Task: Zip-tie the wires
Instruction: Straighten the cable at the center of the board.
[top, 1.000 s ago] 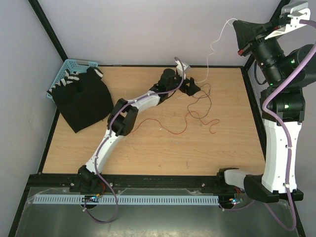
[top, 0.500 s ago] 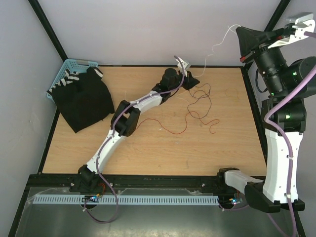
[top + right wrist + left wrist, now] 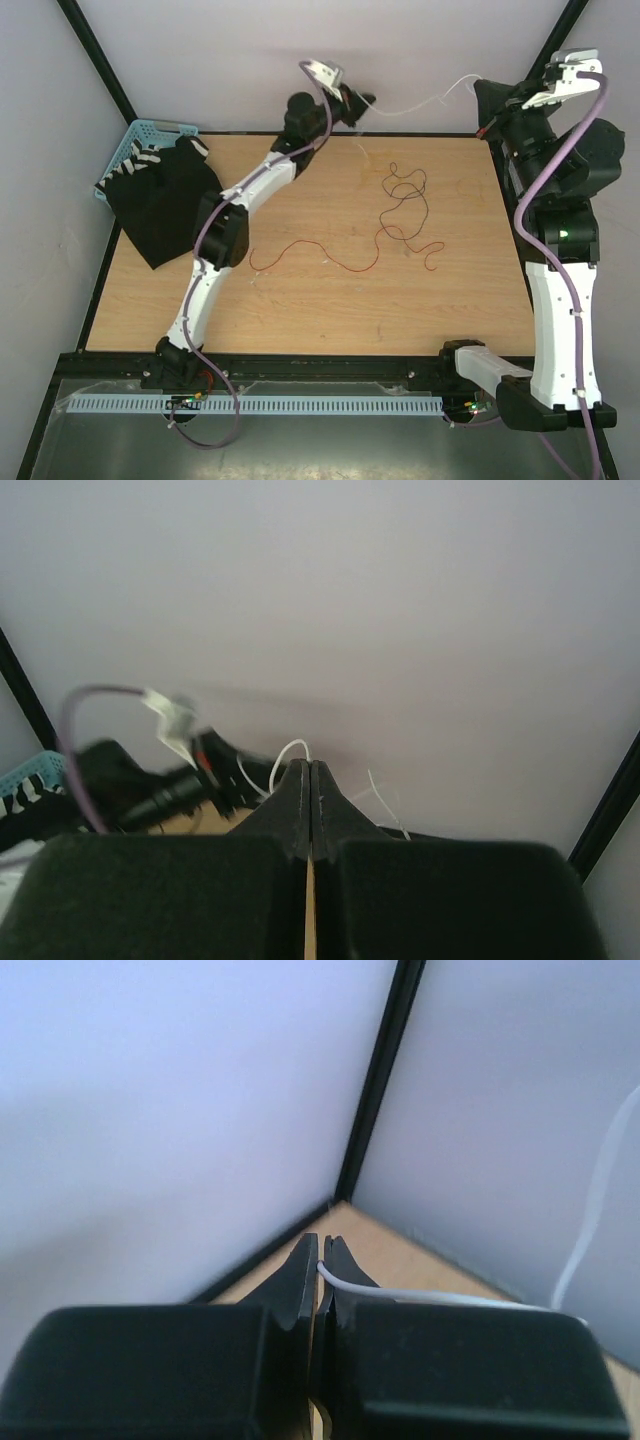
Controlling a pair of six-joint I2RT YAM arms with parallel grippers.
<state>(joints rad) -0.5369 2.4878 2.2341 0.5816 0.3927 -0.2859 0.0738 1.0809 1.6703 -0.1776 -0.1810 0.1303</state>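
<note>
A whitish wire hangs stretched in the air between both grippers, in front of the back wall. My left gripper is raised over the table's far edge and shut on one end of it; the strand leaves the closed tips to the right. My right gripper is high at the back right, shut on the other end, which loops out of its tips as a white curl. The dark wires and red wires lie curled on the table. I cannot make out a zip tie.
A blue basket sits at the back left corner, with a black cloth draped out of it onto the table. Black frame posts run up the corners, and the pale walls stand close behind both grippers.
My left gripper has shut on the whitish wire at the table and lifted it up and left toward the back wall. The right gripper moved down slightly, and the strand now spans between them.
</note>
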